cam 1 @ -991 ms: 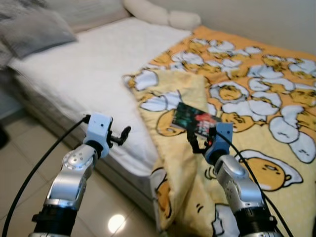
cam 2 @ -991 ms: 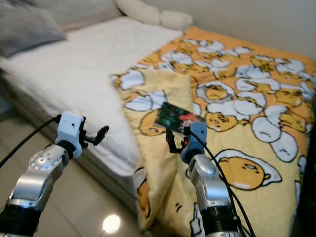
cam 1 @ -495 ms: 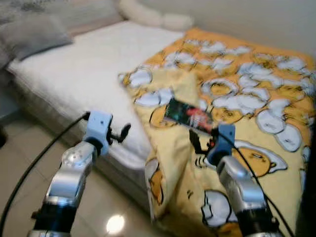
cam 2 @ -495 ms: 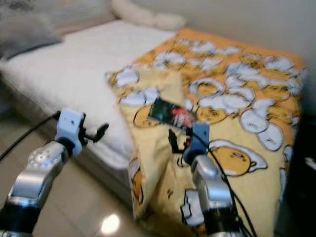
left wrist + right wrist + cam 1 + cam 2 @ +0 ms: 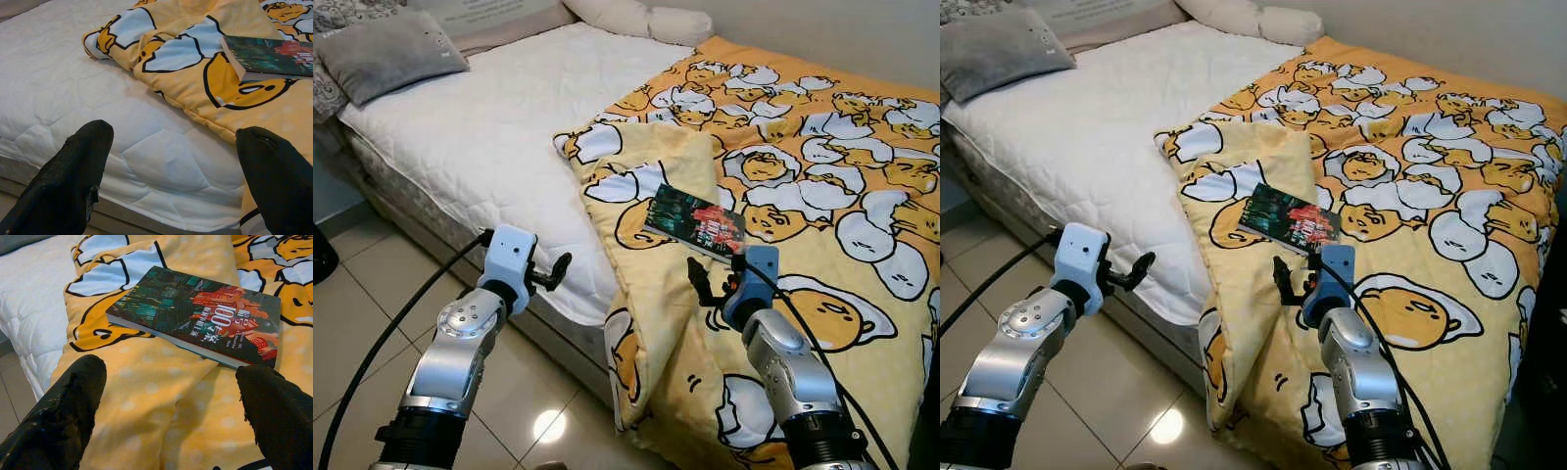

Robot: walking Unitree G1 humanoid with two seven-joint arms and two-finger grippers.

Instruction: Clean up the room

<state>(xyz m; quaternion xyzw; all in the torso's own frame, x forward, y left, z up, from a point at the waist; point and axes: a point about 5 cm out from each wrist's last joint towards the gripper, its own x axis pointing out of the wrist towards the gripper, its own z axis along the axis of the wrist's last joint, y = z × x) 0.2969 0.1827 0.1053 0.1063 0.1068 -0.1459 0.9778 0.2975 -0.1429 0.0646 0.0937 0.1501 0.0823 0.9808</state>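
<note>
Book (image 5: 195, 316): paper, slightly glossy printed cover, matt page edges. Blanket (image 5: 822, 196): soft matt cloth, yellow print, finely dotted weave up close. Mattress cover (image 5: 489, 127): white quilted cloth, matt, stitched in a pattern. Pillow (image 5: 386, 54): grey matt fabric. Floor (image 5: 352, 304): smooth glossy tile, reflecting a light. Right claw (image 5: 712, 286) fingers (image 5: 63, 416): black, matt, rough-grained. Arms: brushed silver metal.

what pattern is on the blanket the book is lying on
Yellow-orange blanket printed with cartoon egg characters, white with yellow yolks; clearest in the left eye view, under the book.
</note>
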